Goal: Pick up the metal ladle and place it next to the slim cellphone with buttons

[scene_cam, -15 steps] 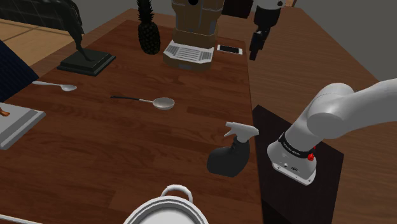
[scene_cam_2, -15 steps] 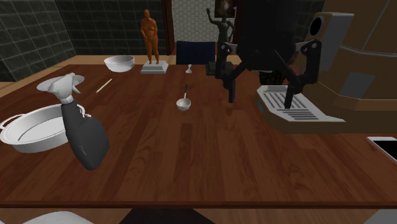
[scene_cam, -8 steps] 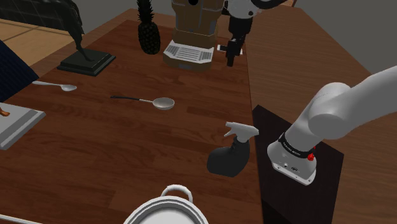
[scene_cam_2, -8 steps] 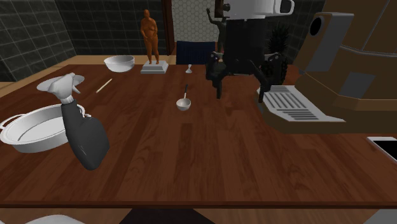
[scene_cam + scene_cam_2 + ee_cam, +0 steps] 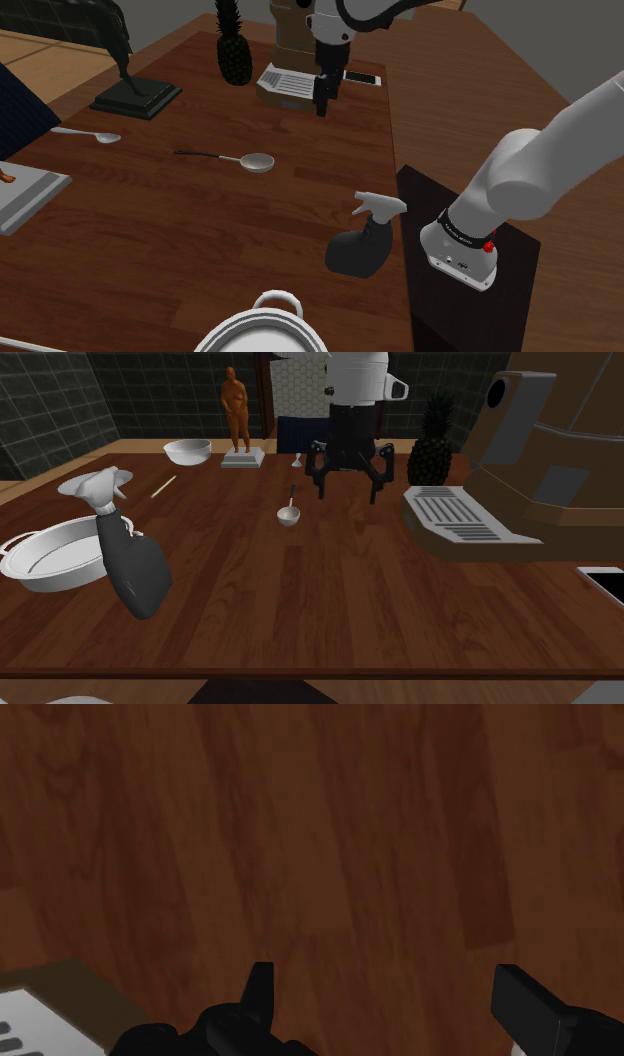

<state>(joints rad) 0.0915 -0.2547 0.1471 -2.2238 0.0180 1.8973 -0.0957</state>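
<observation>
The ladle point(image 5: 257, 161) lies flat near the middle of the brown table, a pale silver bowl with a thin dark handle pointing toward the shoulder view's left. In the second exterior view the ladle point(image 5: 289, 514) lies just left of and below my gripper point(image 5: 349, 487), which hangs open above the table with nothing between its fingers. From the shoulder view my gripper point(image 5: 322, 100) hovers in front of the coffee machine's tray. The slim white cellphone point(image 5: 362, 77) lies at the table's far right edge, beside the machine; the cellphone point(image 5: 605, 580) also appears at the second exterior view's right edge. My gripper point(image 5: 390, 999) looks down on bare wood.
A brown coffee machine point(image 5: 300, 40) with a grey tray point(image 5: 25, 1014), a pineapple point(image 5: 233, 45) and a dark statue point(image 5: 135, 95) stand at the back. A black spray bottle point(image 5: 365, 240) and a white pot point(image 5: 262, 328) stand near the stand point(image 5: 470, 260). A spoon point(image 5: 92, 134) lies at the left.
My arm has swung from above the cellphone toward the shoulder view's left, to the right end of the coffee machine's tray and closer to the ladle. The fingers stayed open. Nothing on the table moved.
</observation>
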